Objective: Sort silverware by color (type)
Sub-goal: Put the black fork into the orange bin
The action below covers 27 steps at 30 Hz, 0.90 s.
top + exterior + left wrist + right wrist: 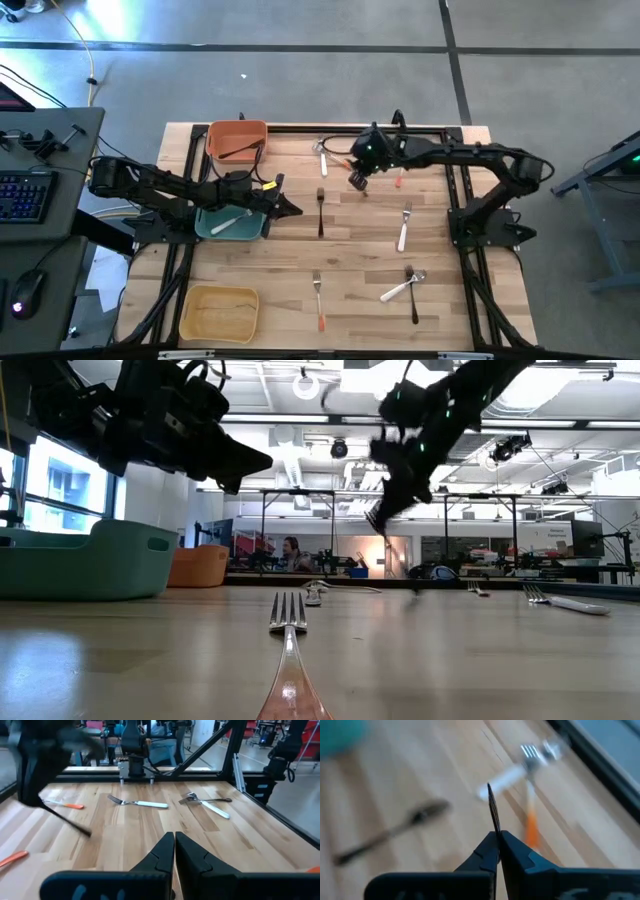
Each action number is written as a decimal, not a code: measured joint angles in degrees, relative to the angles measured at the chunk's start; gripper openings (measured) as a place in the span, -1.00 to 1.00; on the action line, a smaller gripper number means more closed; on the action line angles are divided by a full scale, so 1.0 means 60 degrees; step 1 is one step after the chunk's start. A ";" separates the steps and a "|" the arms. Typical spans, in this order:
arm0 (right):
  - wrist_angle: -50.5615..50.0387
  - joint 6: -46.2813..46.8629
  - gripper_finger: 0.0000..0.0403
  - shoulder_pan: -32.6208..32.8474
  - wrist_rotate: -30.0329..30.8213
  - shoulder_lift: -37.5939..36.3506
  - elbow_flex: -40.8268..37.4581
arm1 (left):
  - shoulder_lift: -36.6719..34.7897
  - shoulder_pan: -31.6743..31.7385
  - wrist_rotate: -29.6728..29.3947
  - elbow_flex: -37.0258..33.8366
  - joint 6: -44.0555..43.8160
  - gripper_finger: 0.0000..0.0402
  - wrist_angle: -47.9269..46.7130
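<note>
- The right gripper [357, 181] is seen closed on a black utensil [493, 810], pinched by one thin end; it is held above the table, beyond the far end of the black fork [320, 211] lying at mid-table.
- The left gripper [291, 209] is closed and holds nothing; it hovers just beside the teal bin [204, 228], on the side towards that black fork.
- The silverware is judged light, stiff and slippery; a handle is best pinched at mid-length, since an end grip lets the piece swing.
- White-handled pieces [403, 232] lie right of the black fork, an orange-handled fork [318, 298] nearer the front edge, others near the far rail.
- One white-handled piece is seen inside the teal bin and a dark one in the orange bin [222, 133]; the yellow bin [192, 316] stands at the front left.
- Open wood is left around the black fork; the frame rails bound both sides.
</note>
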 joint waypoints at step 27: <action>0.3485 -0.0150 -1.00 0.3747 0.2284 -0.0259 0.0011 | 0.3048 0.0134 -0.0357 0.0068 -0.1047 -0.12 0.5081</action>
